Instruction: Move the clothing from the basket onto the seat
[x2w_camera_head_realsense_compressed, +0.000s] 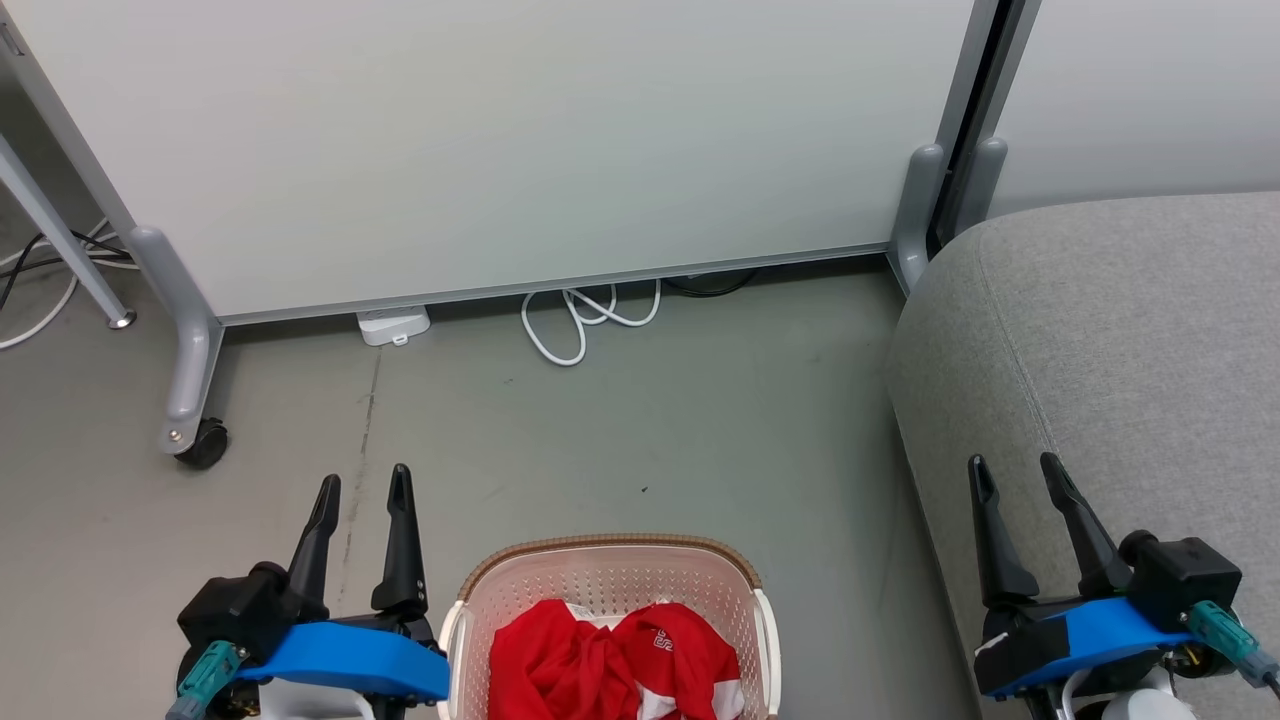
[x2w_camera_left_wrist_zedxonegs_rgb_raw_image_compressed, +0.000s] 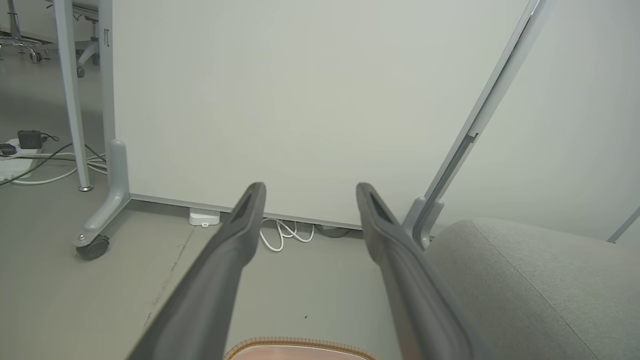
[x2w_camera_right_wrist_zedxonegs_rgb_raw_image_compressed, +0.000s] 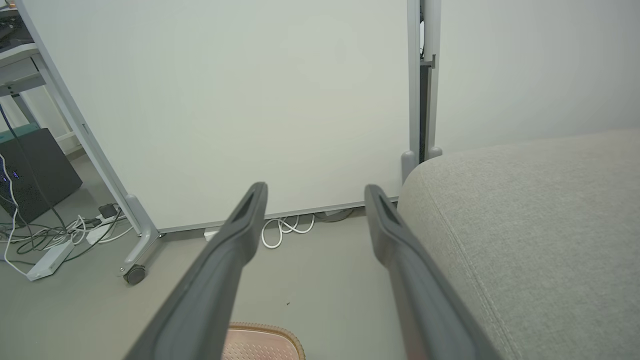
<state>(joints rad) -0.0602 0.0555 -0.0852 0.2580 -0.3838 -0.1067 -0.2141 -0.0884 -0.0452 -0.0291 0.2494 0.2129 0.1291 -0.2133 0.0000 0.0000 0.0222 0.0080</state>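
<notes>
The red clothing (x2w_camera_head_realsense_compressed: 610, 660), with white panels and small white lettering, lies bunched in the cream basket (x2w_camera_head_realsense_compressed: 480, 610) on the floor at the bottom centre of the head view. The basket's brown rim (x2w_camera_left_wrist_zedxonegs_rgb_raw_image_compressed: 300, 345) peeks in at the bottom of the left wrist view, and the same rim (x2w_camera_right_wrist_zedxonegs_rgb_raw_image_compressed: 265, 332) appears in the right wrist view. The grey seat (x2w_camera_head_realsense_compressed: 1120, 340) fills the right side. My left gripper (x2w_camera_head_realsense_compressed: 362, 488) stands open to the left of the basket, holding nothing. Over the seat's left edge my right gripper (x2w_camera_head_realsense_compressed: 1015, 472) is open and empty too.
A white partition panel (x2w_camera_head_realsense_compressed: 480, 140) on grey wheeled feet (x2w_camera_head_realsense_compressed: 190, 400) stands across the back. A coiled white cable (x2w_camera_head_realsense_compressed: 585, 315) and a white power block (x2w_camera_head_realsense_compressed: 393, 325) lie at its base. More cables (x2w_camera_right_wrist_zedxonegs_rgb_raw_image_compressed: 60, 235) and a dark box (x2w_camera_right_wrist_zedxonegs_rgb_raw_image_compressed: 35, 175) sit far left.
</notes>
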